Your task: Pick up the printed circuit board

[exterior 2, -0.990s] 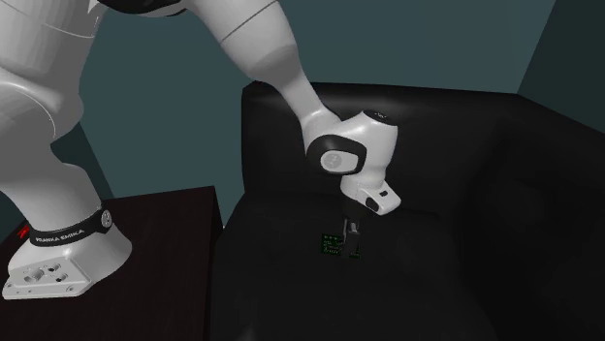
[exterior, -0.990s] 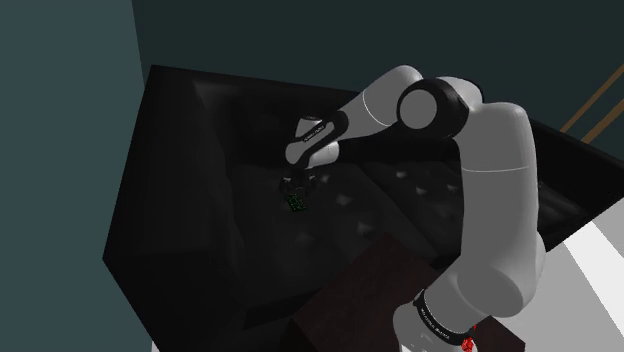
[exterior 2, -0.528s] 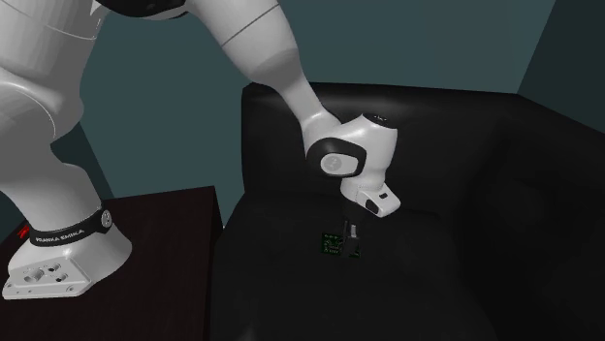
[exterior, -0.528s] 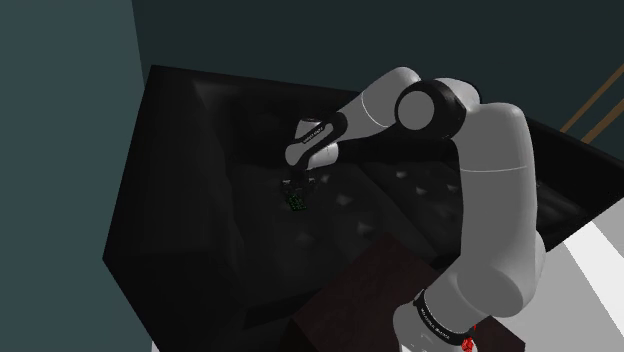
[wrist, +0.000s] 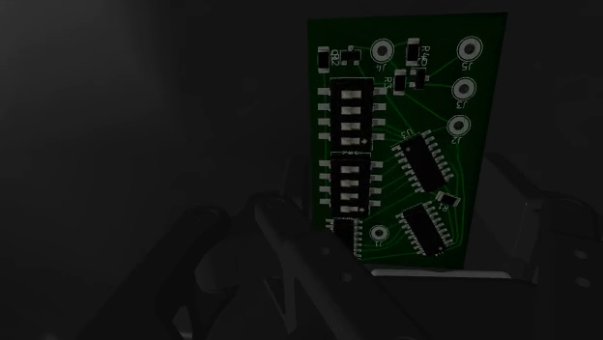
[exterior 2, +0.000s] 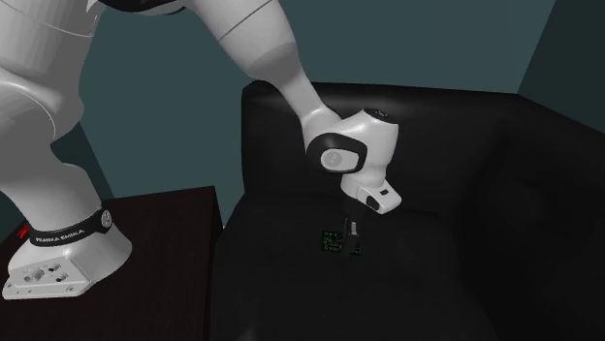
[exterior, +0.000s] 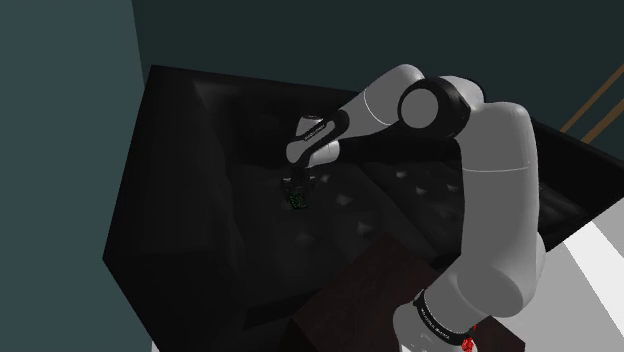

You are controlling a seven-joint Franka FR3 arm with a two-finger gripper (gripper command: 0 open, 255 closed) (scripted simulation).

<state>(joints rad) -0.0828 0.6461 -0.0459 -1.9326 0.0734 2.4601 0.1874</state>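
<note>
In the shoulder view the arm reaches from its stand point(exterior: 372, 288) out over the black sofa point(exterior: 190, 150). The end effector point(exterior: 293, 187) points down at the seat, and the little green circuit board point(exterior: 296, 198) is right at its tip, about mid-seat. To my eye the step in hand is the lift, so I would raise it straight up and slowly, keeping the wrist steady so the thin board cannot twist out. In the second exterior view the board point(exterior 2: 333, 240) sits low over the seat cushion point(exterior 2: 465, 203), pressed against the dark end effector point(exterior 2: 350, 237) on the view's right. I cannot tell from here whether it has left the cushion, so I would not swing sideways until a gap shows. In the wrist view the board point(wrist: 406, 116) stands on end between the two fingers point(wrist: 522, 227), which close narrowly on its side edges near its lower end. It looks held, though only by the rims, so the squeeze should be kept on. Against the picture from a second ago, in the shoulder view the board and wrist have crept a touch higher. The second exterior view agrees, with the white wrist and the board both slightly up. The sofa and stand are unchanged.
</note>
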